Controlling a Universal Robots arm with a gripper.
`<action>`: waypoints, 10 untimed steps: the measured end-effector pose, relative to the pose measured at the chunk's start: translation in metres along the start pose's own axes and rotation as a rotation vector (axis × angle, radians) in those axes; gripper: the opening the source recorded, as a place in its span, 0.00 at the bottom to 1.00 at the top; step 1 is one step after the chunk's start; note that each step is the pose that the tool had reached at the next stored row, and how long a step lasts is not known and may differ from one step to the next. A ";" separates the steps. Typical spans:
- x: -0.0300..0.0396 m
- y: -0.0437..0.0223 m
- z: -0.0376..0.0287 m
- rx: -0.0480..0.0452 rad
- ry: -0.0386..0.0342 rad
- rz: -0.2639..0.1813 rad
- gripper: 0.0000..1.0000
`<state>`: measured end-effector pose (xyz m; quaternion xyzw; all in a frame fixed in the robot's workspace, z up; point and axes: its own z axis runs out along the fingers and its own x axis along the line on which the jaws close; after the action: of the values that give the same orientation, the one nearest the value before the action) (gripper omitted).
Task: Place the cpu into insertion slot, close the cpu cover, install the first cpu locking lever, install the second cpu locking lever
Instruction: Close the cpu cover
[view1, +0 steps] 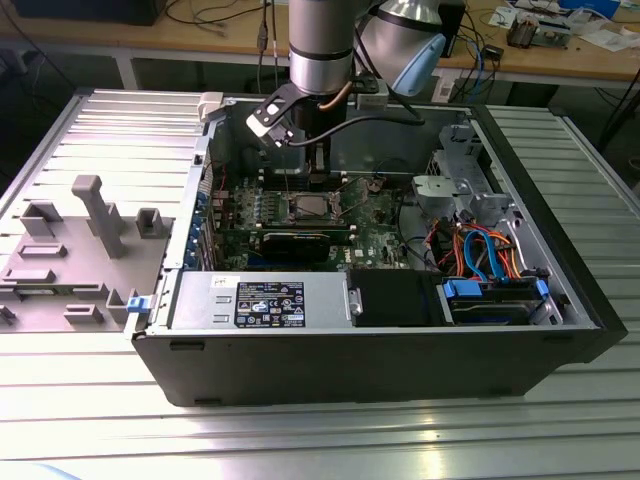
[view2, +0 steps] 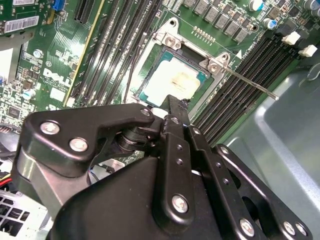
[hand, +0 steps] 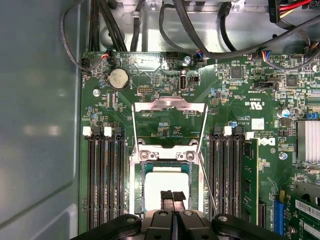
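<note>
My tool (hand: 173, 196) hangs low over the motherboard (hand: 165, 75) inside the open PC case (view1: 350, 360), which sits on the ribbed tabletop (view1: 300, 440). The two pads are pressed together w/ nothing between them that I can see, tips right above the cpu (hand: 155, 182); can't tell if they touch it.

The cpu is already down in the insertion slot (hand: 136, 195): flat, pale metal top up, edges square w/ the silvery rim. In the exterior view the slot is mid-board, just under my wrist. The cpu cover (hand: 170, 105) is not closed. It's swung back off the slot to the hinge side, and green board shows thru its open middle. One locking lever (view2: 250, 84) is free, a thin rod sticking out over the long black memory slots next to the socket.

Handling, my guess:
- cpu: light, thin, stiff, smooth top so prob. slippery. Contacts under it are fragile, so no sideways shove. Grip by two opposite edges only.
- It's square, so no real long axis. What matters is that it lies level and lined up w/ the rim, and it looks so.
- Cover: thin sheet metal, light, pivots on its hinge edge. Best contact is the far cross-bar, not the slim side rails.
- Lever: springy wire, likely to slip off the pads.
</note>
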<state>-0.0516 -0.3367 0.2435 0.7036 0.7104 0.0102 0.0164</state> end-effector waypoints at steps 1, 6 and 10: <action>0.0000 0.0000 -0.0001 0.0001 -0.0008 0.000 0.11; 0.0000 0.0001 -0.0015 0.0000 -0.0018 0.000 0.11; 0.0000 0.0001 -0.0027 0.0000 -0.0017 0.000 0.11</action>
<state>-0.0516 -0.3367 0.2462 0.7035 0.7104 0.0096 0.0170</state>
